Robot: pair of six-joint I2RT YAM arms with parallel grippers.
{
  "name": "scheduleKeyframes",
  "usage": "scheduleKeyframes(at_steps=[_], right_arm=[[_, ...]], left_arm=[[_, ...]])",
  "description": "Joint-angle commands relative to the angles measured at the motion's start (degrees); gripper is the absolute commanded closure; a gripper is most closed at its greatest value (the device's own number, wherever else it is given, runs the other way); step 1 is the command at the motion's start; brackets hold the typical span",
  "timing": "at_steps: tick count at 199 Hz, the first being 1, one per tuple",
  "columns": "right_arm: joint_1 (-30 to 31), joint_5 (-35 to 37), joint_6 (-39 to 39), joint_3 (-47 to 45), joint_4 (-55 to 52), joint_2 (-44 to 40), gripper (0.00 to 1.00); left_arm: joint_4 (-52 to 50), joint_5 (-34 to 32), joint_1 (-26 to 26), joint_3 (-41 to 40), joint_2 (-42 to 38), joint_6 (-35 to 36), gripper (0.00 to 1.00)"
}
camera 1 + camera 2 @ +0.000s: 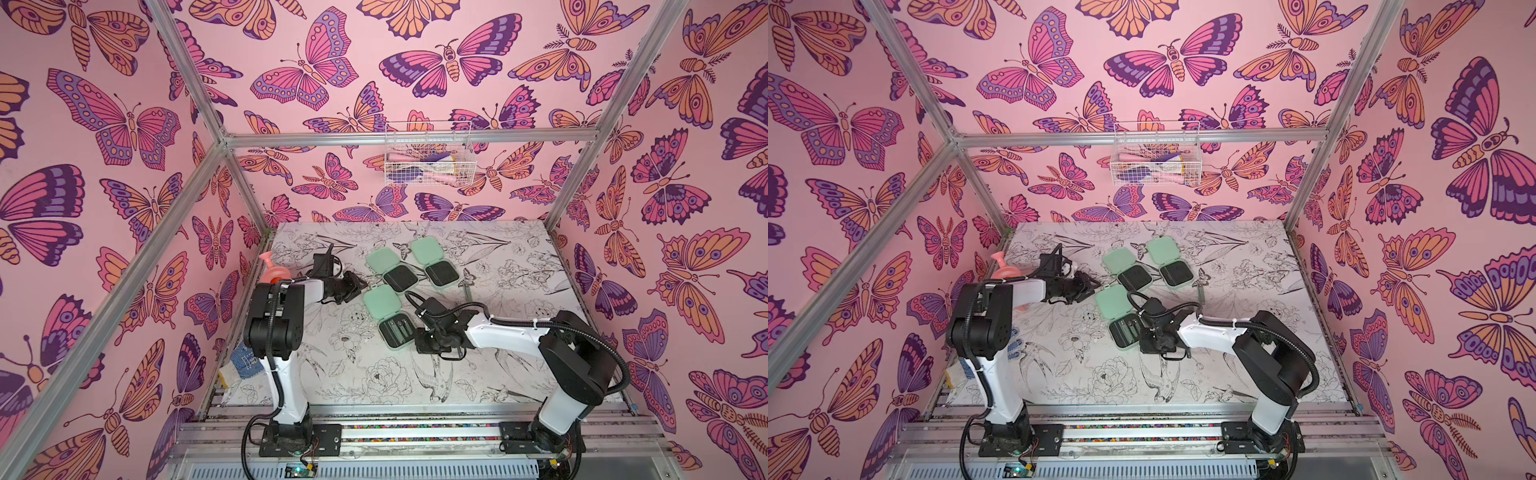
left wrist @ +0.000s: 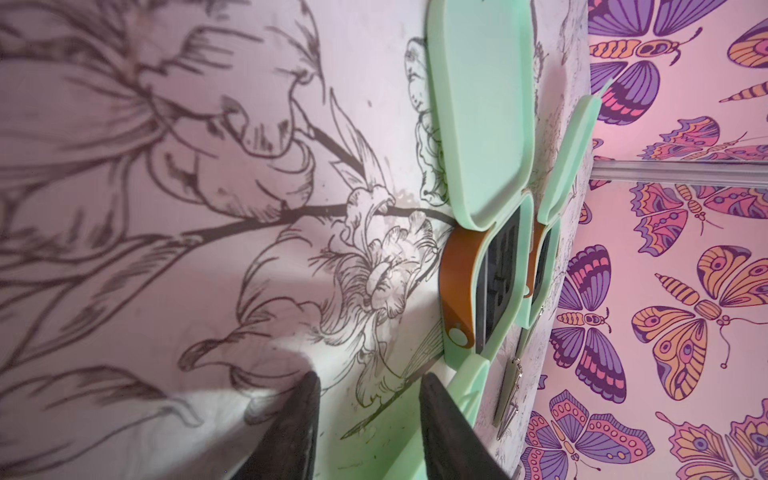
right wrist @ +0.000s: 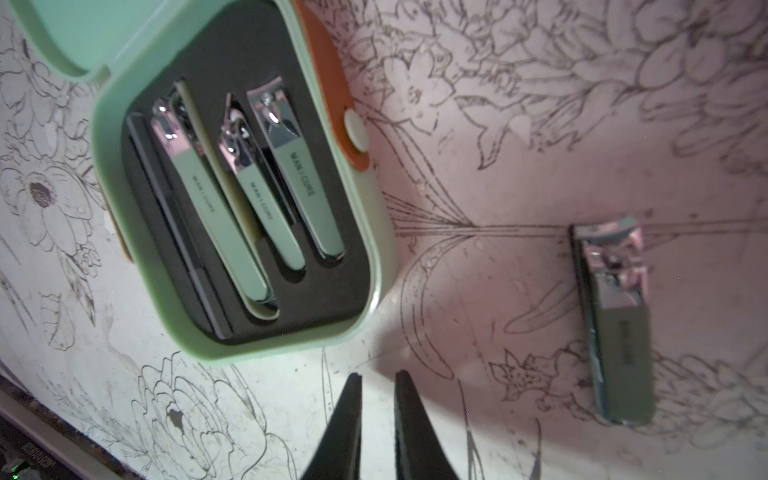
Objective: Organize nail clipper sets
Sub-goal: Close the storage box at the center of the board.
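Three mint-green nail clipper cases lie open on the flowered table in both top views. The two far cases show black insides. The near case holds several grey clippers. A loose clipper lies on the table beside it. A slim metal tool lies by a far case. My left gripper is open over bare table, with one finger next to the near case's lid. My right gripper hovers just off the near case's rim, open by a narrow gap and holding nothing.
A pink watering can stands at the table's left edge behind my left arm. A blue-and-white cloth lies at the front left. A white wire basket hangs on the back wall. Aluminium posts frame the table.
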Motion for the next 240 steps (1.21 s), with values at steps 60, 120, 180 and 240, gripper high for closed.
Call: scheduleKeyframes(at_steps=[60,120,180,240], right_arm=[[0.32,2.06,1.21,1.55,0.73,0.5,0.83],[0.32,2.11,2.06,1.89,3.65,2.38,0.84],[0.27,2.38,1.84,3.21,4.39,3.96,0.84],[0.31,2.47,1.75,4.19,4.8,4.85,0.84]], left_arm=[[-15.2,-8.91,-2.44,-0.7,4.07,6.2,0.66],[-15.1,-5.58,-4.29,-0.27,1.65,7.2,0.67],[-14.45,-4.31,-5.04,-3.34,-4.76,6.07,0.66],[-14.4,-3.03,-5.66,-4.83,-11.01,4.76,0.66]])
